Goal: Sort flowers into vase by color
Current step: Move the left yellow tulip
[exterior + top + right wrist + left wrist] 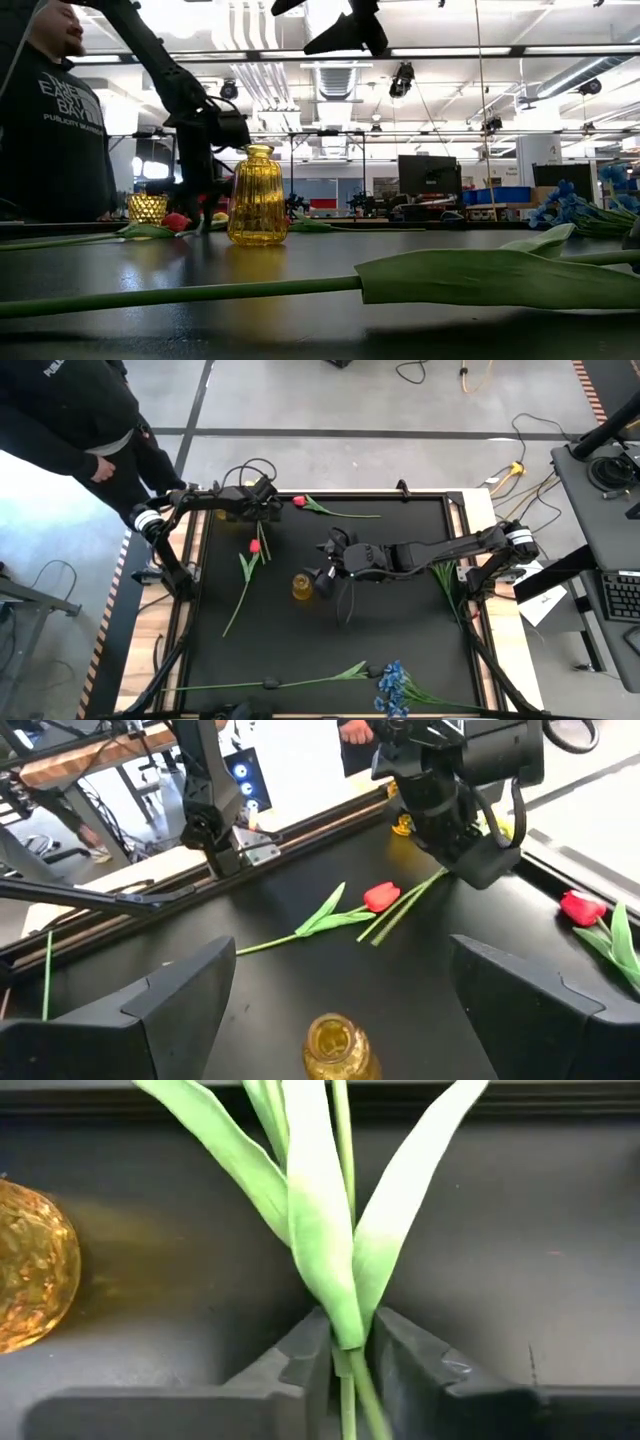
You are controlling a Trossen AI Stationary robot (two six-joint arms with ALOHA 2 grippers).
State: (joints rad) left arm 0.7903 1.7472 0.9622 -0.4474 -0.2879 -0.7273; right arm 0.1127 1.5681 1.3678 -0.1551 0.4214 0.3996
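L gripper point(345, 1370) is down at the far-left part of the black bench point(400, 630), fingers point(290, 1365) pinched onto a thin green stem point(345, 1140) where its long pale-green leaves point(320, 1230) fan out; stem sits right between the two fingers, which touch it on both sides. In the high view that same gripper point(262, 508) is over the stem ends just beside a red tulip point(254, 546) that lies flat w/ its stem running toward the near-left. A small amber vase point(30, 1265) shows near the L gripper, at the bench's far edge; can't tell what flower head belongs to the clamped stem.

R gripper point(322, 578) hangs mid-bench, fingers point(180, 995) spread wide apart w/ nothing between them, right over the amber glass vase point(302, 586), whose mouth point(335, 1038) shows between the fingers. In the low view this vase point(257, 196) stands upright.

Other flowers: 2nd red tulip point(298, 502) lies near the far edge, stem pointing right. A long-stemmed flower w/ broad leaf point(350, 672) lies along the near edge; its head isn't clear. Bunch of small blue blossoms point(393, 688) sits at near edge, right of centre, just beside that leaf. More green stems point(447, 582) lie by the R arm at the bench's right side.

A person in dark top point(70, 410) stands off the far-left corner.
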